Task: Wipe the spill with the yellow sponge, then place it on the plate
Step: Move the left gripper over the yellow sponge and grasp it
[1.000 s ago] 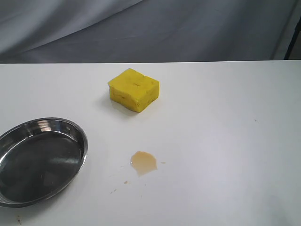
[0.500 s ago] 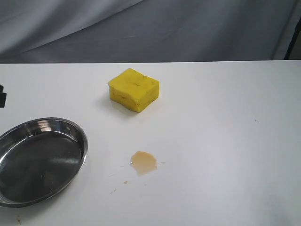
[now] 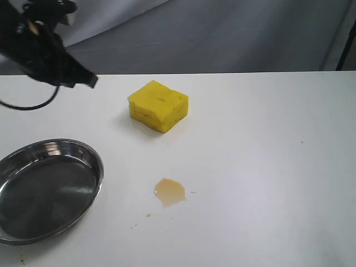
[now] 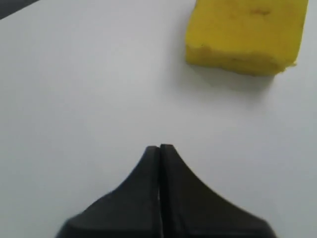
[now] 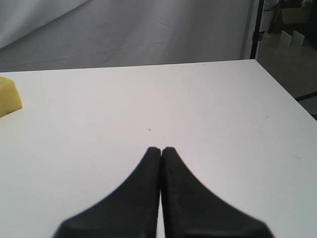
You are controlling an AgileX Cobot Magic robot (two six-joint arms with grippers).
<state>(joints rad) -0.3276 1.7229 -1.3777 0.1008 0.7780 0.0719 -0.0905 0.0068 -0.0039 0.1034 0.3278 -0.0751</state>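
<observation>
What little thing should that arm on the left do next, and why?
Probably open the left claw. Its two fingers are pressed together, and it points toward the yellow sponge without touching it. A shut claw cannot grasp so thick a block, and the spill lies unwiped on the table.

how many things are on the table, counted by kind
yellow sponge: 1
plate: 1
spill: 1
total: 3
</observation>
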